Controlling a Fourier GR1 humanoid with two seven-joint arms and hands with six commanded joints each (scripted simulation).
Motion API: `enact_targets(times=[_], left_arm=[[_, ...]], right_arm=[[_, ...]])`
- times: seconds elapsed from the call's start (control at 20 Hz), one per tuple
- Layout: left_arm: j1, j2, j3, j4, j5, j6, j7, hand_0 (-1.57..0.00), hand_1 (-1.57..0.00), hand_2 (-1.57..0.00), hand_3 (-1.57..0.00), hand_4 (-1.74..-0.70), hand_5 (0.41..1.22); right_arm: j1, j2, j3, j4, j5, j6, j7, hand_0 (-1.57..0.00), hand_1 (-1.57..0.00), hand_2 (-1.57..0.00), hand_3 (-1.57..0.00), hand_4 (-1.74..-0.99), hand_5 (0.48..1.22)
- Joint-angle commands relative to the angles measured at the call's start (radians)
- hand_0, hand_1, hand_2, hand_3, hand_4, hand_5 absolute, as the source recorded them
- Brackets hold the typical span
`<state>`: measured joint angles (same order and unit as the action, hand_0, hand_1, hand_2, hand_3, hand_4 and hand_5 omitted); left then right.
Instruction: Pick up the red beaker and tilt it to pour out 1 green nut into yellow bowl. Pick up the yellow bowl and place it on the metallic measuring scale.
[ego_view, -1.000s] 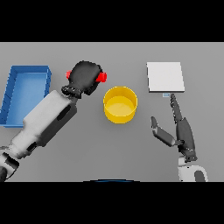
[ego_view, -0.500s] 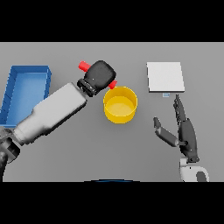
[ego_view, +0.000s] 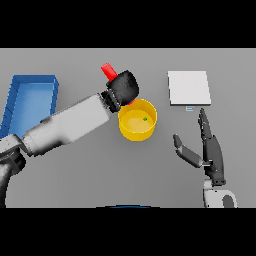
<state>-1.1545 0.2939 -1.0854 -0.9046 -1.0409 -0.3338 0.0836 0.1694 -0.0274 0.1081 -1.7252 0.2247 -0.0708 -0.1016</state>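
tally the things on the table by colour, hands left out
red: 1, the red beaker
yellow: 1, the round yellow bowl
green: 1, the small green nut in the bowl
blue: 1, the blue rectangular tray
white-grey: 1, the flat metallic measuring scale
total: 5

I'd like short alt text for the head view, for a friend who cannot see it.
The robot's left hand tilts a red beaker over a yellow bowl with a small green nut inside. Its right hand rests open below a metallic scale; a blue tray sits far left.
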Motion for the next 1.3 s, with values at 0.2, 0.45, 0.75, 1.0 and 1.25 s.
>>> enact_targets(times=[0.2,0.45,0.75,1.0,1.25], left_arm=[[-0.072,-0.011,-0.087,0.06,-0.044,-0.012,-0.037,-1.57,-1.57,-1.57,-1.57,-1.74,1.221],[-0.137,-0.021,-0.176,0.081,-0.08,-0.028,-0.088,-1.57,-1.57,-1.57,-1.57,-1.73,1.221],[-0.226,-0.024,-0.227,0.112,-0.087,-0.018,-0.144,-1.57,-1.57,-1.57,-1.57,-1.73,1.221],[-0.355,0.053,-0.146,0.16,-0.026,0.039,-0.159,-1.57,-1.57,-1.43,-1.27,-1.69,1.221],[-0.462,0.109,0.0,0.304,0.108,0.06,-0.118,-1.57,-1.57,-1.53,-1.35,-1.71,1.221]], right_arm=[[-0.001,0.002,0.016,0.013,0.047,-0.021,0.005,0.0,0.0,0.0,0.0,-1.25,0.583],[0.0,-0.003,0.012,-0.003,0.047,-0.024,0.012,0.0,0.0,0.0,0.0,-1.204,0.591],[-0.008,-0.009,0.012,0.004,0.061,-0.03,0.014,0.0,0.0,0.0,0.0,-1.206,0.592],[-0.016,-0.003,0.016,0.005,0.064,-0.034,0.007,0.0,0.0,0.0,0.0,-1.19,0.594],[-0.022,0.005,0.008,0.004,0.006,-0.002,-0.007,0.0,0.0,0.0,0.0,-1.183,0.595]])
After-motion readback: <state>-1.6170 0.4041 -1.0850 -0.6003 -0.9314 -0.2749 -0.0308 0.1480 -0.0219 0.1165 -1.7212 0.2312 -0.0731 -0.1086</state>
